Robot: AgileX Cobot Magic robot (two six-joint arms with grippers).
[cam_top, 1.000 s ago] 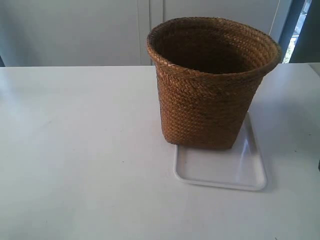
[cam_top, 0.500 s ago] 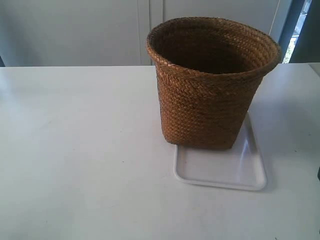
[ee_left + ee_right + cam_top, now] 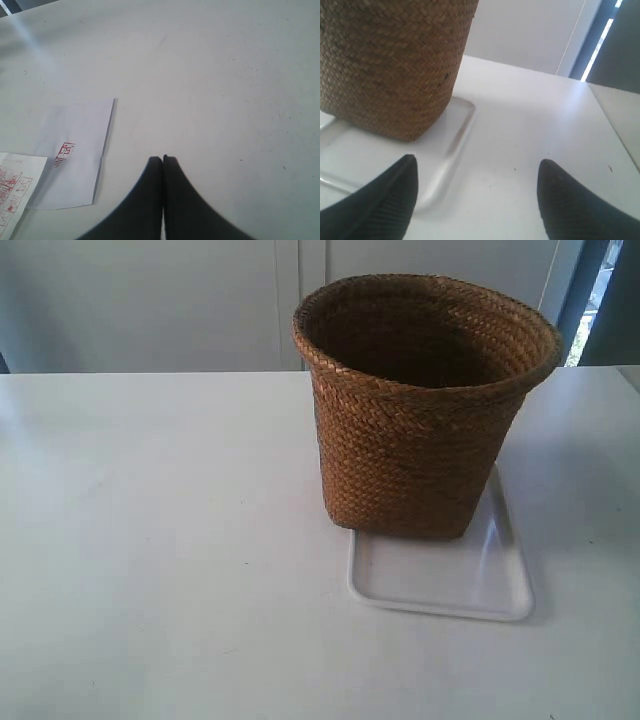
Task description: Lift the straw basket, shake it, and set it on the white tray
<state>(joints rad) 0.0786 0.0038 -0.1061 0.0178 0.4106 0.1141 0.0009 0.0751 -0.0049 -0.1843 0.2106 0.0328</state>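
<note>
The brown woven straw basket [image 3: 420,430] stands upright on the white tray [image 3: 460,585], on the tray's far part, its near part bare. In the right wrist view the straw basket [image 3: 390,65] rests on the white tray [image 3: 455,135], and my right gripper [image 3: 477,165] hangs open beside the tray's corner, apart from the basket, with nothing between its fingers. My left gripper [image 3: 163,159] is shut with nothing in it, over bare table away from the basket. Neither arm shows in the exterior view.
The white table [image 3: 150,540] spreads wide around the tray. Two sheets of paper [image 3: 75,150] with red print lie on the table beside my left gripper. A pale wall and a dark door frame [image 3: 585,290] stand behind the table.
A dark edge at the exterior view's right border, seen one second ago, has gone out of view. The basket and tray have not moved.
</note>
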